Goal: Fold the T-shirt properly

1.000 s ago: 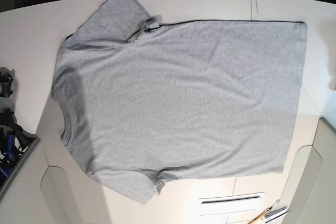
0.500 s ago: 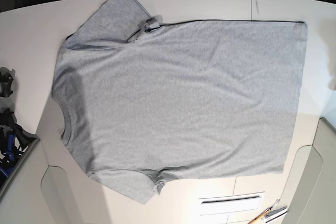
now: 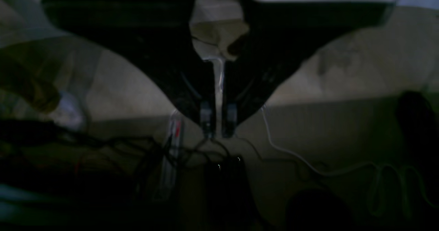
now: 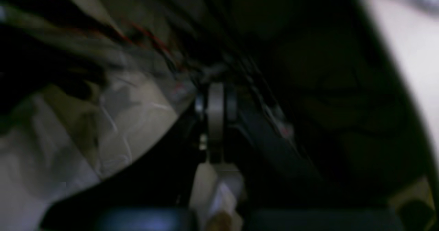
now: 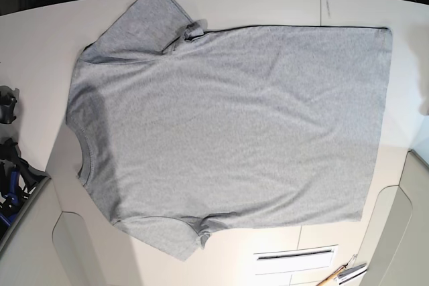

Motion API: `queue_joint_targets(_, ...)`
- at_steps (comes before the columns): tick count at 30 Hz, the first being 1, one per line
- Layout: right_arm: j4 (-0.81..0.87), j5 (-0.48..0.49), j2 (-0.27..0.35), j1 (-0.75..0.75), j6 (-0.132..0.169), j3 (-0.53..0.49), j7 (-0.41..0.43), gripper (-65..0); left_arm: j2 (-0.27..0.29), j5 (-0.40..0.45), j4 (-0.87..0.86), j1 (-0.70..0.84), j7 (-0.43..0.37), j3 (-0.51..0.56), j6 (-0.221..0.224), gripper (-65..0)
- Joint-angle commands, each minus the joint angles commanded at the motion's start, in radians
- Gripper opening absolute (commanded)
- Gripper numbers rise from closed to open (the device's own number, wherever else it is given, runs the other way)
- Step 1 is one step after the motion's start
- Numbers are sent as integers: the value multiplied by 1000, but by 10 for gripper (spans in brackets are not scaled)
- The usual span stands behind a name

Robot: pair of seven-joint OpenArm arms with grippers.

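Note:
The heather-grey T-shirt (image 5: 228, 125) lies spread flat on the white table (image 5: 268, 5), plain side up. Its neck is at the left, its hem at the right, one sleeve at the top left and one at the bottom left. No lettering shows. Neither gripper is over the table in the base view. In the left wrist view my left gripper (image 3: 218, 126) hangs over a dark floor, its black fingers almost together and holding nothing. The right wrist view is dark and blurred; my right gripper (image 4: 216, 111) looks shut and empty. A bit of the T-shirt shows at the top right of the right wrist view.
Black and blue things sit at the table's left edge. A wooden-handled tool (image 5: 342, 274) and a slot (image 5: 295, 254) are at the bottom right. Cables (image 3: 308, 162) lie on the floor below my left gripper.

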Motion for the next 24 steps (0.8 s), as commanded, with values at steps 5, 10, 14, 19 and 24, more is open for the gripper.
queue_joint_targets(5, 93, 90, -30, 2, 0, 115, -21, -650, 0, -24, 72, 1, 0, -48, 1, -609)
queue_joint_targets(10, 101, 187, -110, 6, -9, 266, -29, -650, 0, -24, 126, -1, 0, -101, 0, -609)
queue_joint_targets(14, 101, 330, -189, 6, -61, 387, -101, -611, 0, -24, 153, -2, 0, -136, 0, -588)
queue_joint_targets(19, 94, 399, -253, 35, -185, 496, -196, -364, 0, -24, 161, -34, 0, -149, 0, -452)
queue_joint_targets(24, 61, 402, -287, 137, -259, 524, -363, -317, 0, -24, 161, -98, 128, -149, 0, -346)
